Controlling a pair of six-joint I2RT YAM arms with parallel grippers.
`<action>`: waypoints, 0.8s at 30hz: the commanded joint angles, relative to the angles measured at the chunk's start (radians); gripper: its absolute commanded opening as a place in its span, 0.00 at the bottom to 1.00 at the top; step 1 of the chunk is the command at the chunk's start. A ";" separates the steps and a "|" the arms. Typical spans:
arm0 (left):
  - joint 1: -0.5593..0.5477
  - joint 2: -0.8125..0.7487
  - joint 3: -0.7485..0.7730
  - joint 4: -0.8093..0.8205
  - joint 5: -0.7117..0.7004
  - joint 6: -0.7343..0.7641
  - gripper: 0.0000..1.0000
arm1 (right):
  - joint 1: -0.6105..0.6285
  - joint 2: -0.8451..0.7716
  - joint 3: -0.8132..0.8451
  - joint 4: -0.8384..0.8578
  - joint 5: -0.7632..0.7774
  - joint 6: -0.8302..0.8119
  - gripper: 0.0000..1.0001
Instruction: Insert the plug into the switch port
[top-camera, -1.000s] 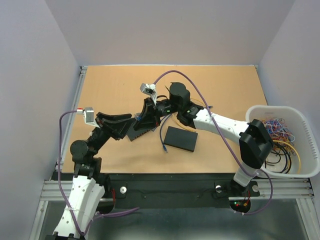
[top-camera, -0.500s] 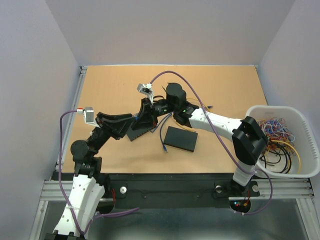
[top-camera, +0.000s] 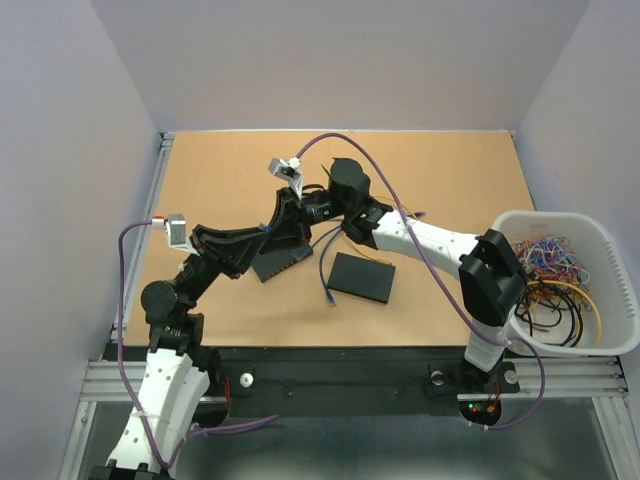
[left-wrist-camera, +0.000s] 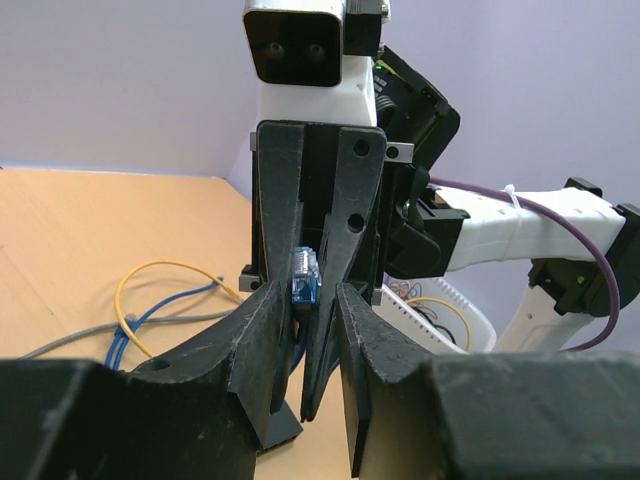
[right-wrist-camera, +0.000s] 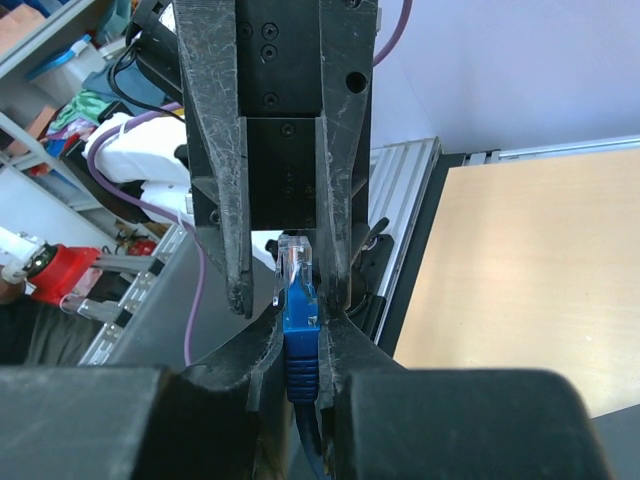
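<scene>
My right gripper (right-wrist-camera: 302, 318) is shut on a blue plug (right-wrist-camera: 300, 285) with a clear tip, which points up out of the jaws. The plug's blue cable (top-camera: 325, 270) trails over the table. My left gripper (left-wrist-camera: 310, 292) is open and faces the right one. Its fingers (right-wrist-camera: 222, 150) stand either side of the plug tip, and the plug (left-wrist-camera: 305, 280) shows between them. In the top view both grippers, the left (top-camera: 268, 238) and the right (top-camera: 285, 230), meet just above the black switch (top-camera: 278, 265), which they partly hide. Its ports are visible.
A second flat black box (top-camera: 362, 278) lies right of the switch. A white basket (top-camera: 555, 214) full of coloured cables stands at the right edge. Yellow, blue and grey cables (left-wrist-camera: 150, 275) lie loose on the table behind the grippers.
My right gripper has moved a little left and away with the plug, closing in on the left gripper. The left arm has hardly moved.
</scene>
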 joint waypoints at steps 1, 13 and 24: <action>-0.007 -0.018 -0.005 0.047 0.001 0.002 0.39 | 0.005 0.000 0.028 0.067 -0.020 0.018 0.00; -0.012 -0.015 -0.002 0.045 -0.012 0.002 0.35 | 0.014 0.012 0.028 0.076 -0.023 0.019 0.00; -0.076 0.060 0.022 0.051 -0.051 0.013 0.22 | 0.018 0.024 0.031 0.082 -0.023 0.025 0.00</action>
